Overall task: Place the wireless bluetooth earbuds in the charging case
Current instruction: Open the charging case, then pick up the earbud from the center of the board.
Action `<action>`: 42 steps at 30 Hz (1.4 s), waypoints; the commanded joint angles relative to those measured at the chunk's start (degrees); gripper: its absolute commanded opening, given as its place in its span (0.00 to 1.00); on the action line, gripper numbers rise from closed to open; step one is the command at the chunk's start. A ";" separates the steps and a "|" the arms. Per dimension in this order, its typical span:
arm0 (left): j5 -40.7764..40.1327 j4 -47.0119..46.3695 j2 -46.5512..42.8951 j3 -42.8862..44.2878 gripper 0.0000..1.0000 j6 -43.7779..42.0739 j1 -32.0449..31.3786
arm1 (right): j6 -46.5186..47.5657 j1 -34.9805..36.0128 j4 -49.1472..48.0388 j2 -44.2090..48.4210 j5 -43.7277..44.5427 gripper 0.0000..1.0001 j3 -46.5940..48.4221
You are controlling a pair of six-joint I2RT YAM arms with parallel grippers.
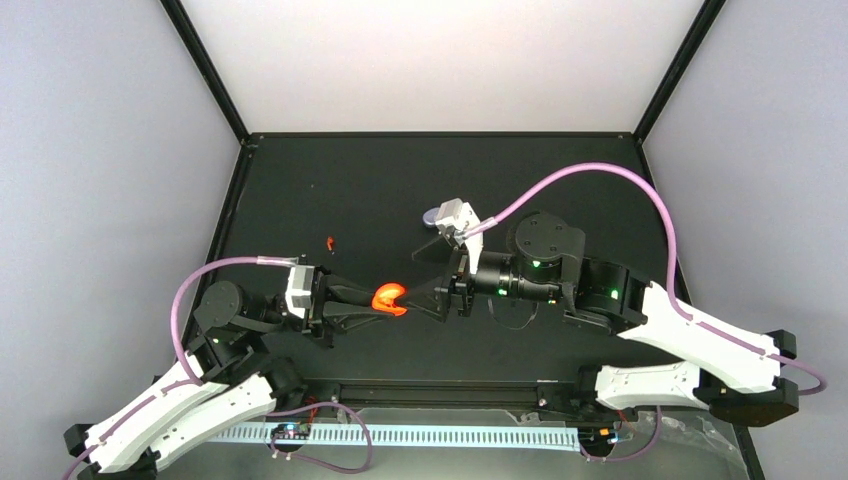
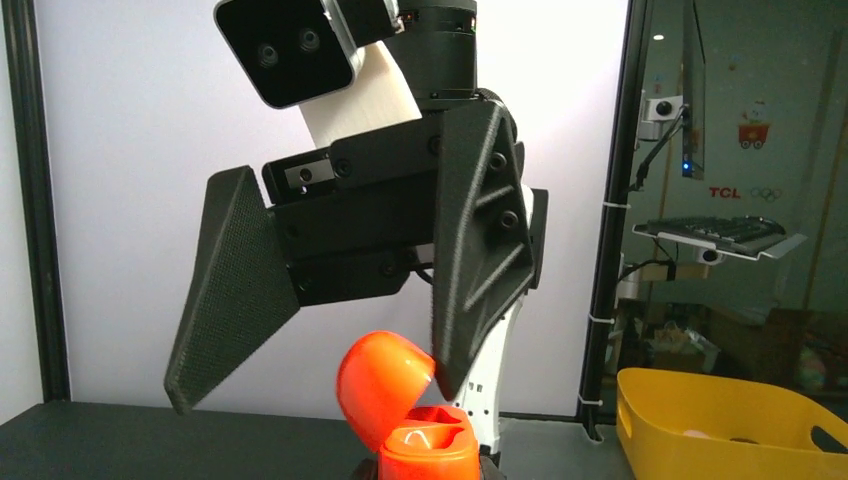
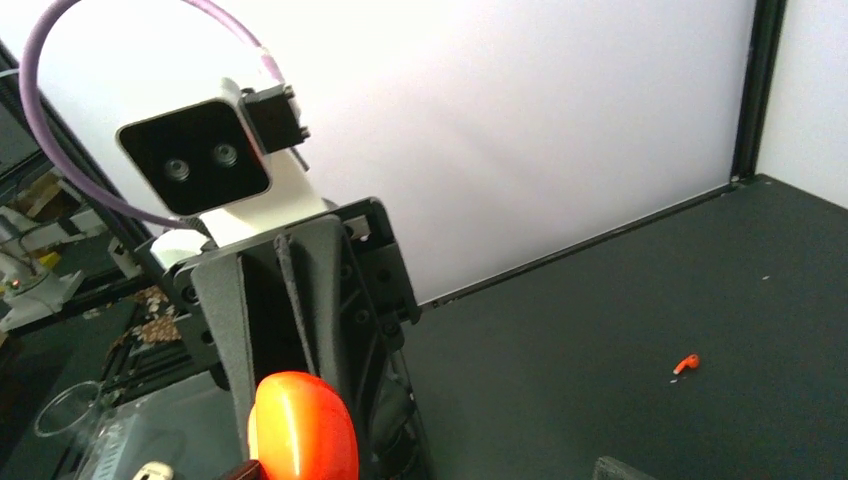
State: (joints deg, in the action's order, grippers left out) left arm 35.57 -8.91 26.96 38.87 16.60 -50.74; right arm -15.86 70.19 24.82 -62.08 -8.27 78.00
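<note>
My left gripper (image 1: pixel 375 303) is shut on the base of a red-orange charging case (image 1: pixel 388 298), held upright above the table's near middle. In the left wrist view the case (image 2: pixel 428 452) has its lid (image 2: pixel 385 385) hinged open, and moulded wells show inside. My right gripper (image 1: pixel 412 275) is open and empty, and faces the case. One of its fingertips (image 2: pixel 450 370) touches the lid's edge. A tiny red-orange earbud (image 1: pixel 330 242) lies on the mat behind the left arm, and also shows in the right wrist view (image 3: pixel 685 364). No lavender earbud shows.
A pale lavender case (image 1: pixel 433 215) lies on the mat, partly hidden behind the right wrist camera. A black frame edges the mat. Off the table, a yellow bin (image 2: pixel 720 420) stands to the right.
</note>
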 commanded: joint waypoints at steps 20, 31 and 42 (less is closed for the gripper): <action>-4.67 3.61 -5.37 -1.11 0.02 0.24 -0.42 | -2.54 -0.16 -2.86 1.54 -1.70 0.86 0.85; -12.12 12.05 -14.38 -3.32 0.01 1.16 -0.38 | -5.25 -4.12 -8.82 6.35 4.79 0.86 -14.30; -14.28 20.58 -23.09 -2.69 0.02 1.42 -0.32 | -6.38 -7.32 -19.28 -15.61 6.16 0.67 -24.84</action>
State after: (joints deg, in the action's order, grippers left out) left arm 23.07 6.74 5.48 35.11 17.61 -50.76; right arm -21.58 63.07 12.19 -70.46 -3.92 52.88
